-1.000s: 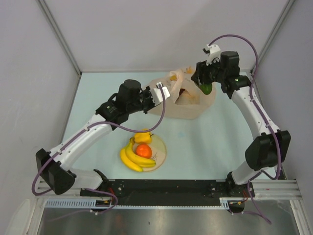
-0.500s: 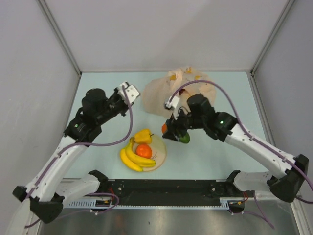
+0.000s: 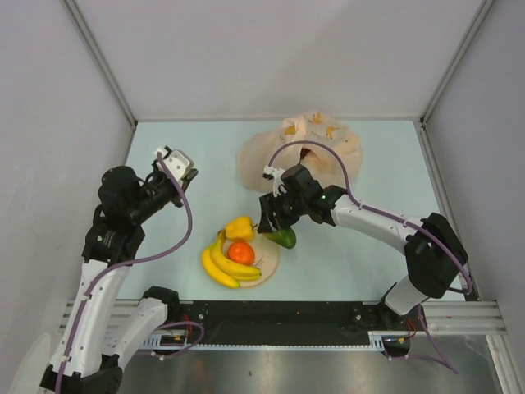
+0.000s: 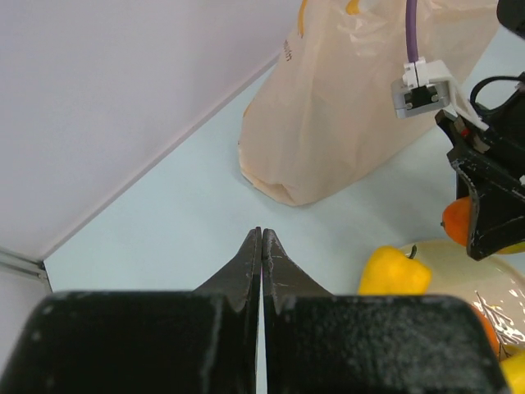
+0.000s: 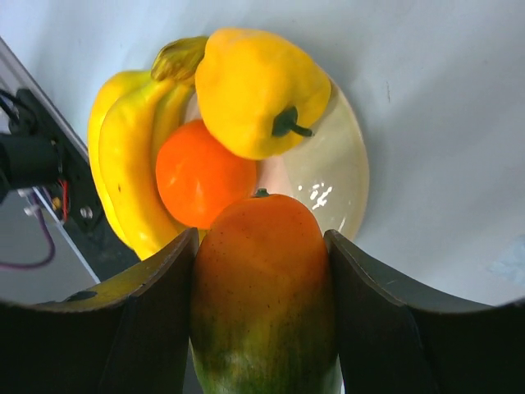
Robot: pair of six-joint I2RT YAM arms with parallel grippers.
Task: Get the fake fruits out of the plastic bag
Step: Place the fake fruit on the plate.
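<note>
Your right hand (image 3: 272, 218) clamped on the mango (image 5: 258, 287) at the plate's (image 5: 332, 174) far-right rim, banana (image 3: 220, 268), orange (image 3: 240, 252), pepper (image 3: 239, 227) on it, your left hand (image 4: 261, 244) pressed together, left of the bag (image 3: 269, 160).

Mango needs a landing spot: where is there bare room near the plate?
The plate is crowded by bananas, orange, pepper; only its right rim is bare, beside the mango. Open table lies right of it.

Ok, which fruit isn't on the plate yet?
The green-red mango: it is clamped in the right gripper at the edge of the plate, while the bananas, orange and pepper lie on it.
</note>
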